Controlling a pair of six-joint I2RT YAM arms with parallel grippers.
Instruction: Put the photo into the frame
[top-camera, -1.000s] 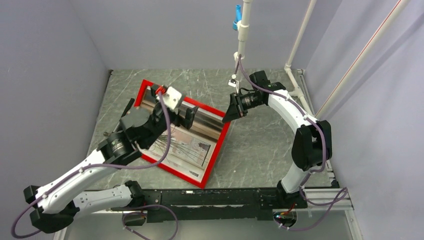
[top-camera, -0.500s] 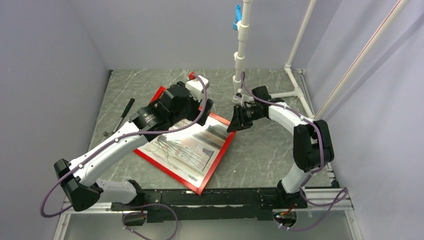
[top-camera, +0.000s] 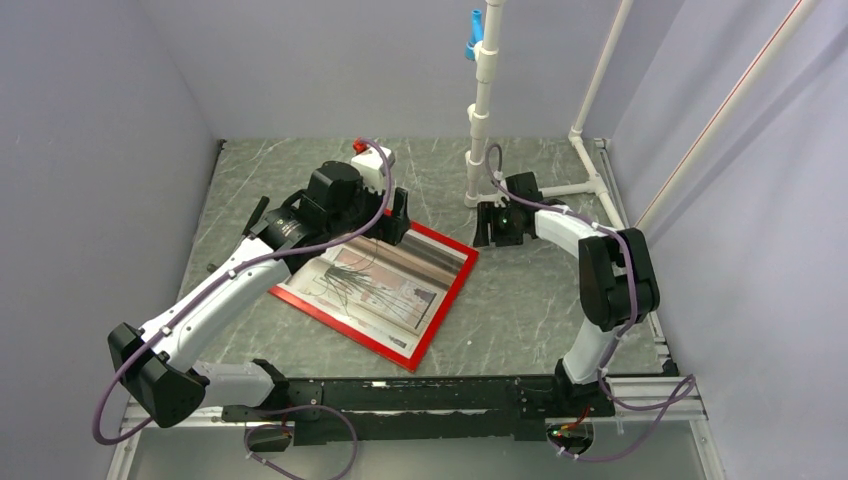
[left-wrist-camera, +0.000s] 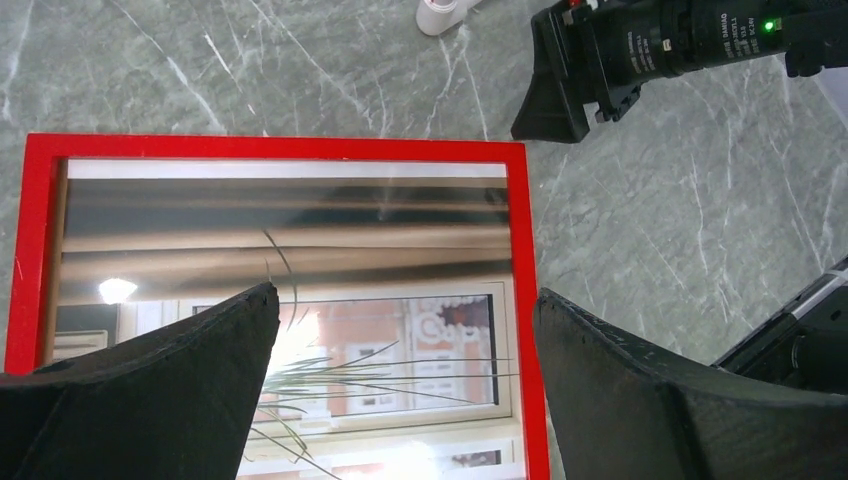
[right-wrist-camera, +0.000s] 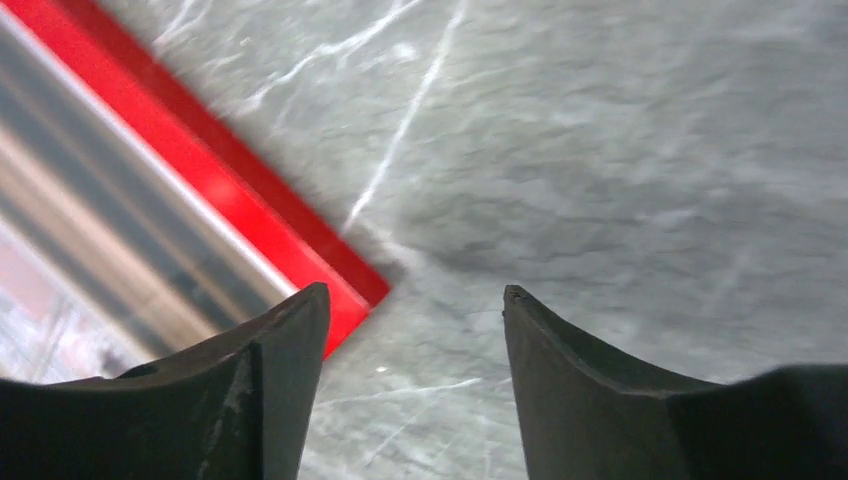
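The left claw (left-wrist-camera: 405, 300) and the right claw (right-wrist-camera: 415, 295) are both open and empty. The photo (left-wrist-camera: 300, 250) lies within the frame (left-wrist-camera: 280, 148) on the bench (left-wrist-camera: 250, 60), directly below the left claw. The frame's corner sits just beside the right claw; a sideways sweep could knock it and shift the photo.

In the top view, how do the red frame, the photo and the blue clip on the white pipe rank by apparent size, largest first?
1. frame
2. photo, only slightly smaller, lying inside the frame
3. blue clip, far smaller, even though it sits high up and is probably nearer the camera
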